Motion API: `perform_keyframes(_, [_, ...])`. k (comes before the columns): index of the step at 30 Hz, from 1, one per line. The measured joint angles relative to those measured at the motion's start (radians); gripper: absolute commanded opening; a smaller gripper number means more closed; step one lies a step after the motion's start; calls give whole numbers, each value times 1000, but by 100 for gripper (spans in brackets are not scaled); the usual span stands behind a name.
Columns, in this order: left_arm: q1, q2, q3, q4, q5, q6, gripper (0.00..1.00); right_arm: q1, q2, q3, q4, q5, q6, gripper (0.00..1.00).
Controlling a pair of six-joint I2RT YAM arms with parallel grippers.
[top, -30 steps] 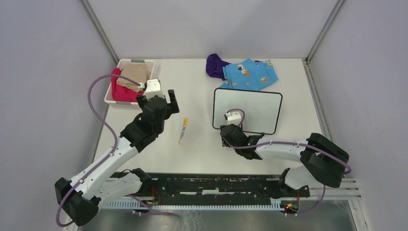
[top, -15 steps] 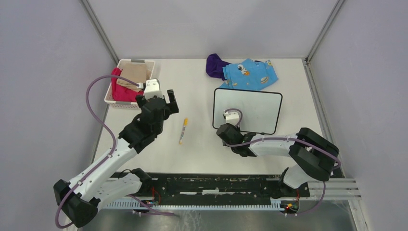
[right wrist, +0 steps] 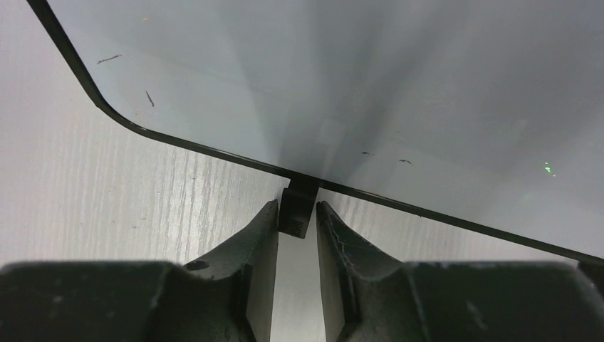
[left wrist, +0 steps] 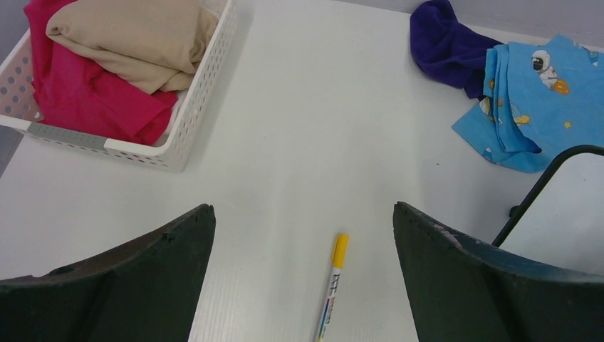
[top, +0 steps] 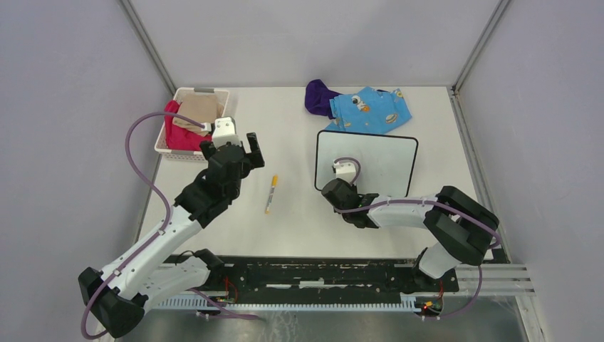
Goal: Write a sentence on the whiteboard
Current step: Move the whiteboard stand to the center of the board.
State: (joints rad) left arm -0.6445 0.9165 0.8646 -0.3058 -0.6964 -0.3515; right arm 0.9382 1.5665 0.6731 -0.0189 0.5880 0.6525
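Observation:
The whiteboard [top: 374, 160] lies right of centre, white with a thin black frame. Its face [right wrist: 356, 71] is blank apart from a few tiny dark marks; no sentence shows on it. My right gripper [top: 336, 189] is at the board's near left edge, its fingers [right wrist: 260, 231] closed on either side of one small black foot [right wrist: 298, 212]. A yellow-capped marker [top: 271, 193] lies on the table between the arms. My left gripper [top: 231, 147] hovers wide open and empty to the marker's left; the marker [left wrist: 332, 285] shows between its jaws [left wrist: 303, 208] in the left wrist view.
A white basket [top: 165, 146] with red and beige cloth stands at the far left. A blue patterned cloth [top: 374, 110] and a purple cloth [top: 318, 96] lie behind the whiteboard. Grey walls close in the table on three sides.
My right gripper has shifted slightly at the board's near edge, and its elbow has swung inward. The left gripper has stayed in place. Board and marker have not moved.

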Motion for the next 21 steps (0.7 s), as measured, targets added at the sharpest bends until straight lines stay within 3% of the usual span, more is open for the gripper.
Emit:
perform_keyframes(10, [0,-1,0,0,7,0,100,26,0,0,-3,10,10,20])
perform_keyframes(21, [0,-1,0,0,20,0,100,101,0,0,-18,29,75,20])
